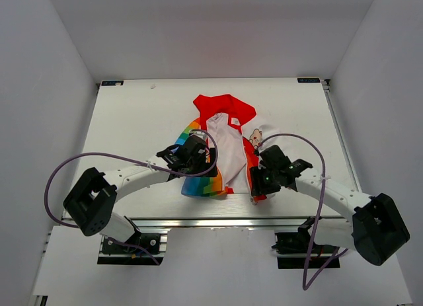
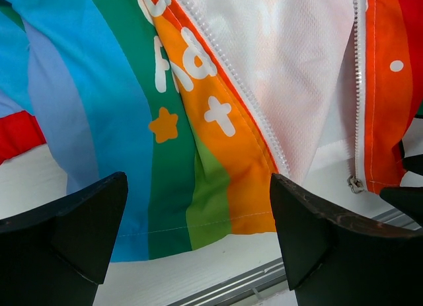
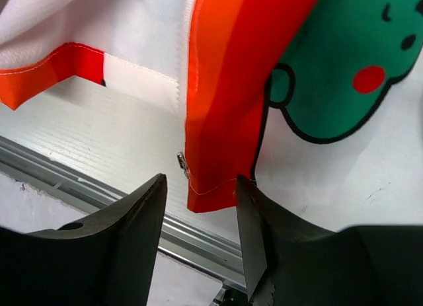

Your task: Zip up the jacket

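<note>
Plainly unzipped jacket (image 1: 225, 147) (zipper halves (image 2: 241, 94) apart)

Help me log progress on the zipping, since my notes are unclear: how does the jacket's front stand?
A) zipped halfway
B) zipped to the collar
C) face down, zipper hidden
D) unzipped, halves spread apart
D: the two rows of zipper teeth lie apart with the white lining showing between them, and the slider sits at the hem of one half of the jacket.

jacket (image 1: 225, 144) on table (image 1: 132, 121) (hem nearest), left gripper (image 1: 195, 159) and right gripper (image 1: 258, 182) above it
</note>
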Controlling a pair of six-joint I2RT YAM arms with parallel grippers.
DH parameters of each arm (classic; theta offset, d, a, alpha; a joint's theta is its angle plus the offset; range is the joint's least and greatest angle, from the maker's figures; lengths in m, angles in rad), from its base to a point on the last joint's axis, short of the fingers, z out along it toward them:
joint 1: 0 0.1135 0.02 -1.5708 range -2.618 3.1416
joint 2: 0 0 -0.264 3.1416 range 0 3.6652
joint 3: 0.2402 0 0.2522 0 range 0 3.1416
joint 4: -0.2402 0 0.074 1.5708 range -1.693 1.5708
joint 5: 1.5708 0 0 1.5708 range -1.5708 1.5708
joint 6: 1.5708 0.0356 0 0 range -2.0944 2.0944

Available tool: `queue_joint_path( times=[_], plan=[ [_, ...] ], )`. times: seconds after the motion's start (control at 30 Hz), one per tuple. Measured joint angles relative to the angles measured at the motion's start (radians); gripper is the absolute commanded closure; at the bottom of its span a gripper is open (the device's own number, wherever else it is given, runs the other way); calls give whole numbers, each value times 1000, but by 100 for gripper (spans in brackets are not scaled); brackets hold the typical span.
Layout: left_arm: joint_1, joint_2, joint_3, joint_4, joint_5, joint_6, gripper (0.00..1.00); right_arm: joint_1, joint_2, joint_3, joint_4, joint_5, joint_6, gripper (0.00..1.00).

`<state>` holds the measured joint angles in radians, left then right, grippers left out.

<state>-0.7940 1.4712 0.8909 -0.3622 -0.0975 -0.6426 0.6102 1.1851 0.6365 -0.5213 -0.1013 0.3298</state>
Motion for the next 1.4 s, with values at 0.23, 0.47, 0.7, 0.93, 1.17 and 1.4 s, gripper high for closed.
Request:
queue_joint_path(
  times=[0.23,0.47,0.7,0.93,1.17,1.4],
  plan=[
    [0,-4,-24,0,8,0,3,80,45,23,0,98,12,51],
    [0,-21,-34,-4,8,-1,3,121,103,26,1,167,45,61],
    [0,-27,-34,-5,8,-1,3,125,110,13,30,173,64,60],
    [0,-27,-34,-5,8,-1,3,130,112,3,61,147,81,60],
    [0,-27,-34,-5,8,-1,3,140,112,3,78,133,93,57],
    [0,-27,-34,-10,8,-1,3,177,124,3,85,148,114,55]
  ],
)
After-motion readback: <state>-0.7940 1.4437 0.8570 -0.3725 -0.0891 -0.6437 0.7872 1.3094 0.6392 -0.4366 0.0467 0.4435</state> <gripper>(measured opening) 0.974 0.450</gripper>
